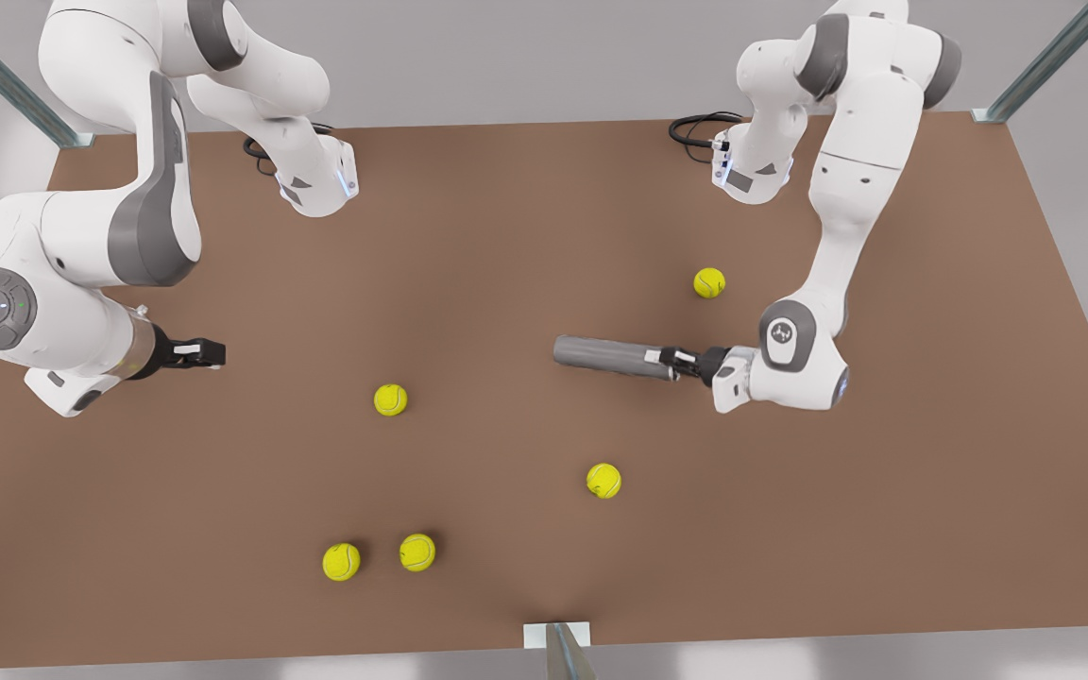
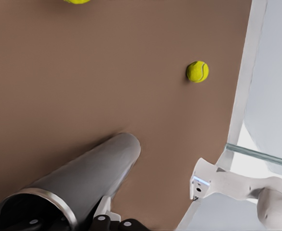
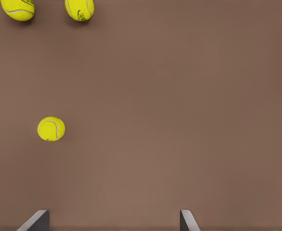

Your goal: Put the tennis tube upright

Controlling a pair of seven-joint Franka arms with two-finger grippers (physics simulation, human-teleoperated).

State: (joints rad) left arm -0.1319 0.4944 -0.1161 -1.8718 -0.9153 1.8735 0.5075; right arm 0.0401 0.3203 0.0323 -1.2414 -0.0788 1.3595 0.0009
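I am driving 2 white Franka arms over a brown table point(image 1: 525, 227). The plain grey metallic tennis tube point(image 1: 605, 356) lies flat on its side, right of the table's centre in the front view, its long axis running left to right. My left gripper point(image 1: 674, 360) reaches in from the front view's right and meets the tube's right end. In the left wrist view the tube's point(image 2: 83, 183) open, dark-mouthed rim sits right against the gripper's black fingers point(image 2: 114, 222), with the body stretching away across the table. The fingers look clamped on the rim wall, though part of the hold is hidden.

To stand the tube well, I judge I should keep the pinch firm, lift the held end in an arc and let the far end pivot on the table, releasing only once it stands square.

The left arm is folded low, forearm nearly level, wrist pointing left. My right gripper point(image 1: 196, 354) waits at the front view's left, wrist level, holding nothing; the right wrist view shows its 2 fingertips point(image 3: 34, 222) spread apart above the table.

5 yellow tennis balls lie scattered; the nearest ball point(image 1: 709, 282) sits just beyond the tube, clear of it.
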